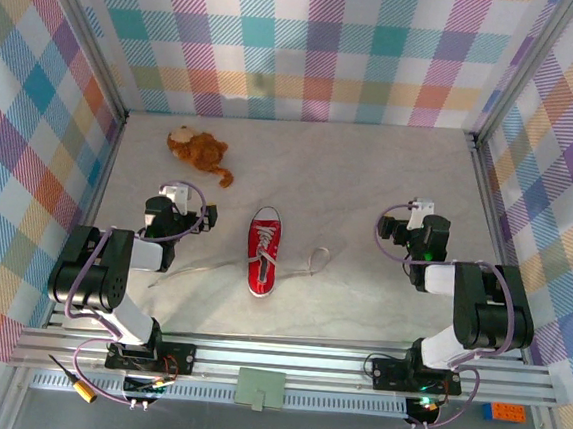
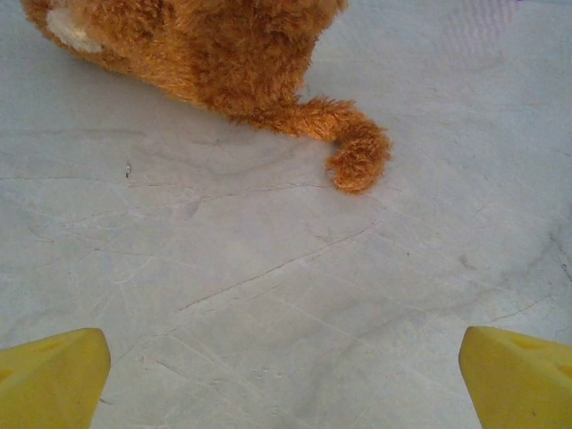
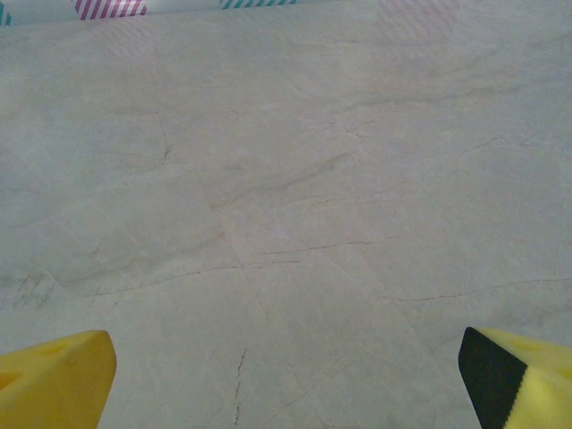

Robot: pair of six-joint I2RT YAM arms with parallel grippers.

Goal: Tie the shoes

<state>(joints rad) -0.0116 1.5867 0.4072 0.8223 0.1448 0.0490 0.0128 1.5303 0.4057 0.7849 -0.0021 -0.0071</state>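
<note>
The shoe, a small red sneaker (image 1: 264,253) with a white toe cap, lies in the middle of the table with its toe pointing away from the arm bases. Its white laces (image 1: 187,266) are loose: one trails left toward the left arm, and the other loops to the right (image 1: 315,260). My left gripper (image 1: 178,195) (image 2: 286,380) sits left of the shoe, open, with bare table between its yellow fingertips (image 2: 54,380). Right of the shoe, my right gripper (image 1: 419,211) (image 3: 286,380) also stands open over bare table, yellow fingertips (image 3: 55,380) wide apart.
A brown plush toy animal (image 1: 198,150) (image 2: 223,54) lies at the back left, just ahead of the left gripper, its tail (image 2: 357,152) curling toward it. Plaid walls (image 1: 311,46) enclose the table on three sides. A metal rail (image 1: 284,360) runs along the near edge.
</note>
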